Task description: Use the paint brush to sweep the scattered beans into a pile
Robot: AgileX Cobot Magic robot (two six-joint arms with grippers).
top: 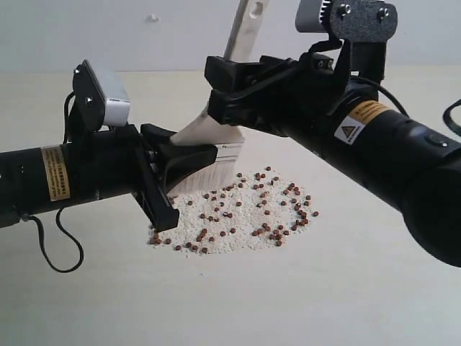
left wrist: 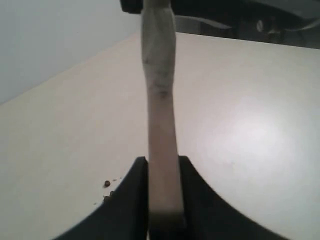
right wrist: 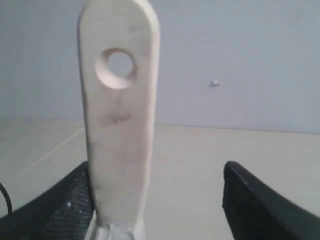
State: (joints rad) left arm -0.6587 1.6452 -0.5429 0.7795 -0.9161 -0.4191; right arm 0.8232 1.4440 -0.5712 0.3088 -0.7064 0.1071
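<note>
Apparently handover: left gripper clamped on paint brush (edge-on betw. jaws); right gripper wide open round handle. Next: right must close, then sweep beans together.

Bright, even light casts faint shadows on the tabletop. Wrist views are hazy; the close paint brush is blurred, pale glare beside it.

Test lab, bare cream tabletop, blank wall

paint brush in front; beans partly hidden behind.
</note>
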